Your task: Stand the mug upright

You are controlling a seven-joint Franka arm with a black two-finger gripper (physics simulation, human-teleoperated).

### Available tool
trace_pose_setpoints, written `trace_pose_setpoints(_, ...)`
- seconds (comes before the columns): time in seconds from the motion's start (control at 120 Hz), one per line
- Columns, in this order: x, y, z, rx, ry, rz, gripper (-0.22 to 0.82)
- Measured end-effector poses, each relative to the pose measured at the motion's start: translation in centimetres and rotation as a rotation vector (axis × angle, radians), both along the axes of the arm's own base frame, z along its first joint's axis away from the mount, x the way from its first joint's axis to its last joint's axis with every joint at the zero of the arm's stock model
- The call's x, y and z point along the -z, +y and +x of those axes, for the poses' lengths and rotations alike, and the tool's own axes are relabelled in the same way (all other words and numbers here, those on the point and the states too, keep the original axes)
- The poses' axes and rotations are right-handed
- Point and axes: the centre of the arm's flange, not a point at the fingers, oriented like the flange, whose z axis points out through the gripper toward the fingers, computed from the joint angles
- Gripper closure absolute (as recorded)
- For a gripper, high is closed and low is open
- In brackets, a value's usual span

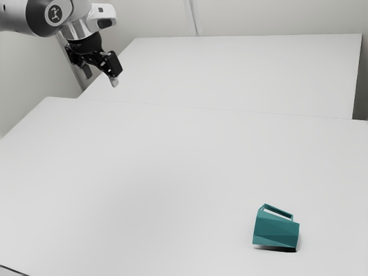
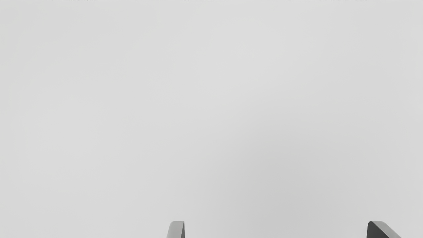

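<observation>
On the smooth white table (image 1: 144, 172), toward the exterior view's right and well in from the far edge, lies the teal faceted mug (image 1: 276, 231). Noted: on its side, not upright, angular handle (image 1: 279, 210) uppermost. I have the black two-finger gripper (image 1: 100, 78) raised, well apart from the mug, seen by the table's far corner at the exterior view's left. Jaws wide, nothing held; wrist view gives both grey fingertips (image 2: 176, 230) above bare white surface.
</observation>
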Motion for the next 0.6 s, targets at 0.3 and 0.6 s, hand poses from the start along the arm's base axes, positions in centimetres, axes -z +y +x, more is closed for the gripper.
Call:
trace_pose_setpoints(0.3, 0.2, -0.2, 0.1, 0.014, -0.005, -0.013, 0.0)
trace_pose_setpoints(0.6, 7.6, -1.5, 1.0, 0.02, 0.067, -0.141, 0.0)
